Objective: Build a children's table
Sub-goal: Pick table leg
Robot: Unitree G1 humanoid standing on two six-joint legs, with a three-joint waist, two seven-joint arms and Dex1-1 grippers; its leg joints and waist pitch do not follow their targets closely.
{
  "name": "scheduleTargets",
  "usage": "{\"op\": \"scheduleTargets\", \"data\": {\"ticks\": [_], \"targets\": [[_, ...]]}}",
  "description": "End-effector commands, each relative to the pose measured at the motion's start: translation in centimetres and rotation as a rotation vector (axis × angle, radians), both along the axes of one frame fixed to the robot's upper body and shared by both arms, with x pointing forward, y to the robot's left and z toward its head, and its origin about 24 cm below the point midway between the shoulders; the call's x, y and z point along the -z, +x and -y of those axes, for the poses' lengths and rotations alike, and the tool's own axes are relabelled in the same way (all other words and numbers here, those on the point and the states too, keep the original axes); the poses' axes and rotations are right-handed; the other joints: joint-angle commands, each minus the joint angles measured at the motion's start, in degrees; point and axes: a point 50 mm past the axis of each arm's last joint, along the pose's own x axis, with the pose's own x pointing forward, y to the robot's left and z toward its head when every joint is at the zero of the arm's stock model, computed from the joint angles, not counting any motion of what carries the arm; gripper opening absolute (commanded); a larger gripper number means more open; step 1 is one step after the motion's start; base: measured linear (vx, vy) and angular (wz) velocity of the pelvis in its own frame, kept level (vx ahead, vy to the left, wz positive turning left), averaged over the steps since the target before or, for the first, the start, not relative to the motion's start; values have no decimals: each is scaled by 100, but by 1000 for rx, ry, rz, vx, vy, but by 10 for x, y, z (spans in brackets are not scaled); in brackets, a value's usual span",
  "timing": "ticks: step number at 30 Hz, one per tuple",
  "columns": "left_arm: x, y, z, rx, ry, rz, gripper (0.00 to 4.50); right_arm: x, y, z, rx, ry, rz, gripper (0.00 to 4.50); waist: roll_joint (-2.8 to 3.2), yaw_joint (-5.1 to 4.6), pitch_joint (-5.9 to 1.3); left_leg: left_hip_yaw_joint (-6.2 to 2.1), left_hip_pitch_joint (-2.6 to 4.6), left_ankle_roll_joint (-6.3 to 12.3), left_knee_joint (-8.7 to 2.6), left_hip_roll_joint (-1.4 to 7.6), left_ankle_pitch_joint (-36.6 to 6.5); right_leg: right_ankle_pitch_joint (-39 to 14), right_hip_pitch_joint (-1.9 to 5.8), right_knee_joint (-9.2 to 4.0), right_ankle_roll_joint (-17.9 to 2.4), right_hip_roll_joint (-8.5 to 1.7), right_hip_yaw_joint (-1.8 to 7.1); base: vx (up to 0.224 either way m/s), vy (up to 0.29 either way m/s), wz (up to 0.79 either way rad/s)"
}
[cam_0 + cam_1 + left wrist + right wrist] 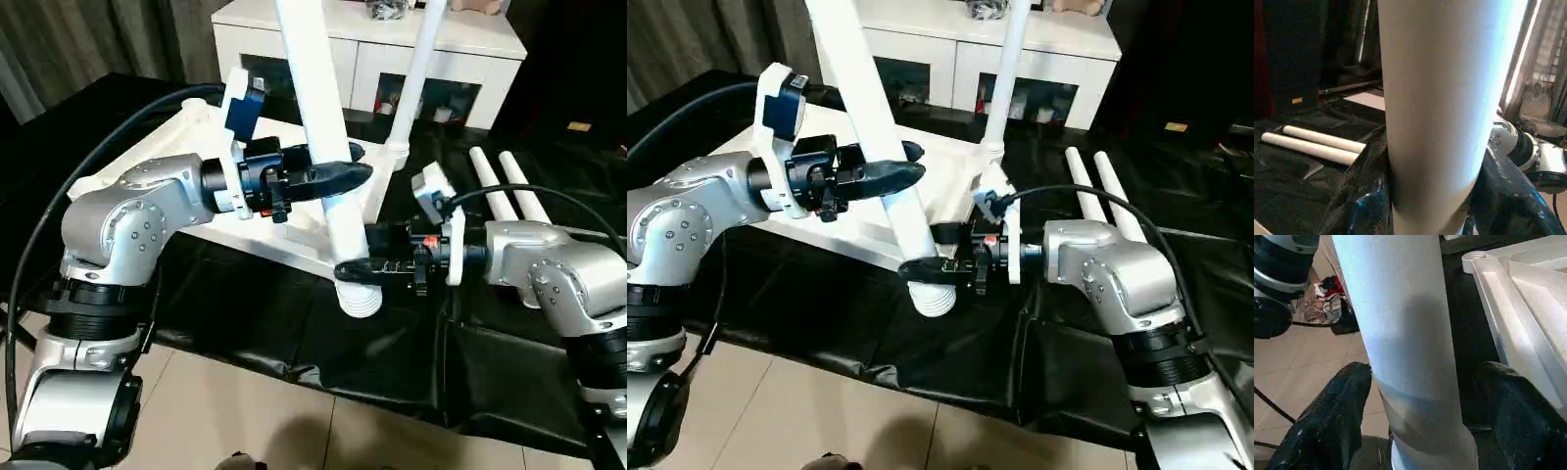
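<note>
The upturned table top [196, 186] lies on black sheeting. A leg [323, 137] stands at its near corner, top cut off, grasped by the left gripper [338, 176]; the right gripper [358, 257] straddles its base, unclenched.

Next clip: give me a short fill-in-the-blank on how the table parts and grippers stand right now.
1. The left gripper and right gripper both flank the same white ____.
2. Beside the right forearm, ____ loose legs lie on the black sheet.
3. The table top lies with its ribbed underside facing ____.
4. Another leg already stands ____ in a corner socket.

Missing words: leg; two; up; upright
</note>
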Motion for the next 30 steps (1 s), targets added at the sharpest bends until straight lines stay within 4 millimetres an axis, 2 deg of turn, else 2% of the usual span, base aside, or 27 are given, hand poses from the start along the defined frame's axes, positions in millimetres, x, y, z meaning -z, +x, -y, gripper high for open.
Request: {"op": "scheduleTargets", "data": {"ticks": [1, 3, 11, 14, 20, 21, 23, 24, 26, 30], "targets": [[-10, 1, 2, 16, -7, 38, 179, 2, -4, 0, -22, -34, 9, 333, -7, -15, -376, -174, 188, -296, -450, 299, -1726, -2120, 209, -427, -1033, -375, 254, 0, 0, 0], [-10, 1, 2, 20, -10, 39, 179, 4, -5, 0, -25, -42, 7, 329, -8, -11, -374, -173, 185, -292, -450, 298, -1704, -2099, 206, -429, -1032, -373, 255, 0, 0, 0], [-8, 2, 3, 17, -11, 35, 179, 6, -5, -4, -17, -38, 7, 241, -3, -7, -393, -167, 171, -252, -444, 297, -1564, -1802, 226, -394, -1134, -374, 257, 0, 0, 0], [-8, 2, 3, 17, -12, 34, 179, 6, -5, -5, -12, -36, 8, 225, -5, -4, -394, -166, 172, -243, -440, 297, -1553, -1814, 226, -395, -1135, -375, 257, 0, 0, 0], [-3, 6, 2, -29, 1, 16, 179, 6, 6, -9, 127, -22, 77, 203, 7, -16, -390, -169, 174, -284, -447, 296, -1572, -1843, 207, -392, -1106, -365, 257, 0, 0, 0], [-2, 8, 2, -56, 7, 16, 214, 6, 7, -10, 140, -19, 85, 203, 9, -21, -387, -167, 177, -298, -449, 294, -1604, -1877, 202, -400, -1096, -365, 256, 0, 0, 0], [1, 17, 1, -139, 14, -12, 249, 6, 11, -11, 190, -11, 102, 201, 12, -32, -379, -171, 189, -354, -452, 293, -1722, -2005, 187, -408, -1048, -361, 256, 0, 0, 0], [4, 28, -2, -240, -10, -69, 249, 6, 16, -14, 257, 5, 125, 198, 16, -21, -380, -166, 227, -399, -437, 284, -1828, -2131, 151, -433, -1019, -365, 255, 0, 0, 0], [5, 36, -3, -345, -33, -107, 263, 5, 21, -17, 341, 23, 146, 197, 1, -20, -387, -194, 194, -435, -456, 286, -1818, -2200, 192, -431, -960, -385, 243, 0, 0, 0], [9, 42, -2, -449, -33, -125, 299, 5, 24, -21, 403, 16, 188, 193, -2, -38, -388, -189, 186, -421, -465, 285, -1785, -2100, 187, -441, -898, -370, 249, 0, 0, 0]]}}
